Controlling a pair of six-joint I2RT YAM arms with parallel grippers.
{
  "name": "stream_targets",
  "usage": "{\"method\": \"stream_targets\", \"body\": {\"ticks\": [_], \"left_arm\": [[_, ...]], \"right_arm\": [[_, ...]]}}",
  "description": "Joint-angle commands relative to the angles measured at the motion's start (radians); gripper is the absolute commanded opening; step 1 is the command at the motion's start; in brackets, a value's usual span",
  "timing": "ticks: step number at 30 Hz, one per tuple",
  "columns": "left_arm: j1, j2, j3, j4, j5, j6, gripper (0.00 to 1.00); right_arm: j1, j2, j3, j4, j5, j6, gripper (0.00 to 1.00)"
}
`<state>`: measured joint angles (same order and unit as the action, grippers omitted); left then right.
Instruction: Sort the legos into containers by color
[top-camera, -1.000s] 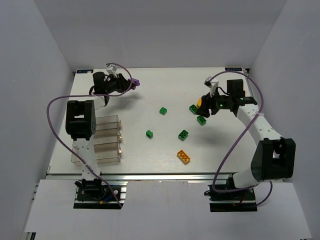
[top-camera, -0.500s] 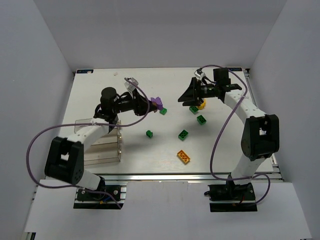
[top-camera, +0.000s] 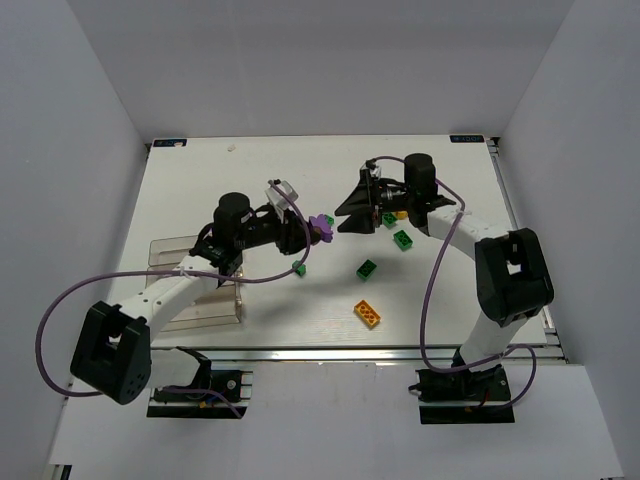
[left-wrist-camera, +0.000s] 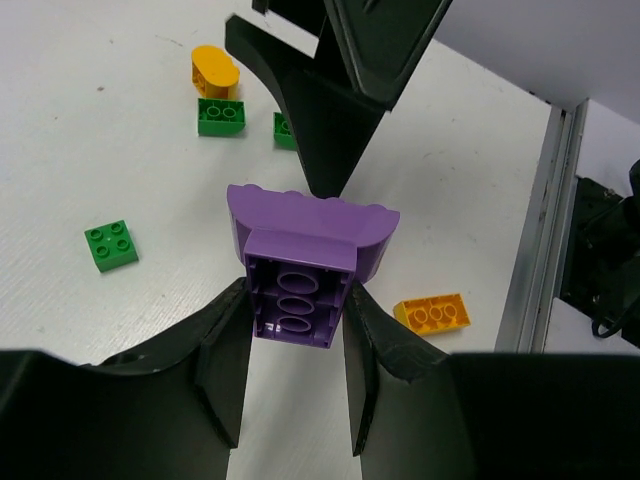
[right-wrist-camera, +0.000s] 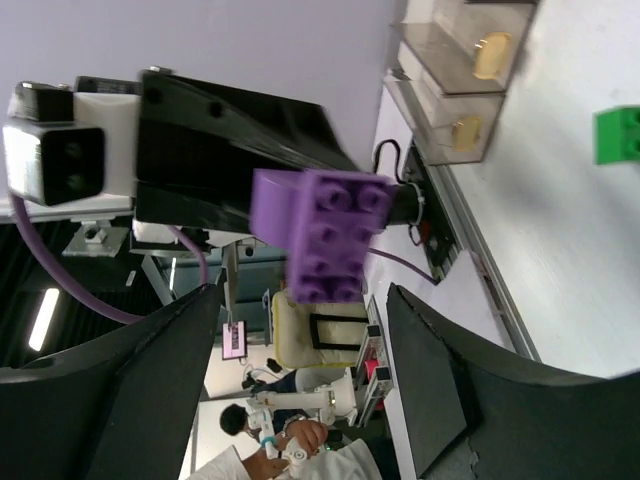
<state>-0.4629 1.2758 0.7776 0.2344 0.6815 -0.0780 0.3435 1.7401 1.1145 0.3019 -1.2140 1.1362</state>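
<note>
Purple brick (left-wrist-camera: 310, 235): clamped by its lower end between the narrow-set jaws of the left gripper (left-wrist-camera: 297, 290), studs turned toward the right gripper (top-camera: 350, 215).
Right gripper: jaws spread wide, nothing held. The purple brick is seen just ahead of their tips; whether it is touched cannot be told.
Containers (top-camera: 205, 285): well behind the left jaws.

Straight ahead of the left pincer (left-wrist-camera: 295, 300) the way is blocked: the right pincer (right-wrist-camera: 300, 295) stands spread there, its fingertips close to the held purple brick (left-wrist-camera: 310, 225). Behind the right pincer lie green bricks (top-camera: 403, 238); on the far side of both, bare table (top-camera: 250, 170).
</note>
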Motion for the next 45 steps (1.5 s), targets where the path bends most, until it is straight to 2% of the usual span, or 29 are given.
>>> {"method": "stream_targets", "body": {"ticks": [1,10,14,19,23,28,35,40,43,45], "left_arm": [[-0.029,-0.001,0.012,-0.009,-0.052,0.041,0.0],[-0.068,0.033,0.032,0.028,-0.085,0.032,0.0],[-0.077,0.017,0.025,0.023,-0.114,0.037,0.0],[-0.077,-0.012,0.023,-0.012,-0.145,0.055,0.0],[-0.077,-0.029,0.022,-0.03,-0.16,0.066,0.0],[-0.077,-0.039,0.02,0.002,-0.145,0.047,0.0],[-0.077,-0.035,0.011,0.074,-0.106,-0.006,0.0],[-0.086,-0.023,-0.003,0.16,-0.096,-0.045,0.0],[-0.086,-0.013,-0.001,0.195,-0.097,-0.063,0.0],[-0.086,-0.007,0.002,0.192,-0.097,-0.063,0.0]], "right_arm": [[0.029,-0.071,0.005,0.232,-0.036,0.16,0.73],[0.054,-0.074,-0.031,0.111,-0.005,0.091,0.68],[0.048,-0.079,-0.01,-0.019,0.022,-0.019,0.69],[0.049,-0.083,0.08,-0.33,0.102,-0.306,0.72],[0.051,-0.088,0.102,-0.417,0.162,-0.397,0.73],[0.054,-0.063,0.074,-0.38,0.136,-0.357,0.72],[0.06,-0.018,0.045,-0.091,0.01,-0.144,0.67],[0.069,0.002,0.03,0.029,-0.018,-0.024,0.63],[0.066,0.003,0.004,0.098,-0.021,0.033,0.58],[0.066,-0.002,-0.005,0.126,-0.019,0.062,0.44]]}}
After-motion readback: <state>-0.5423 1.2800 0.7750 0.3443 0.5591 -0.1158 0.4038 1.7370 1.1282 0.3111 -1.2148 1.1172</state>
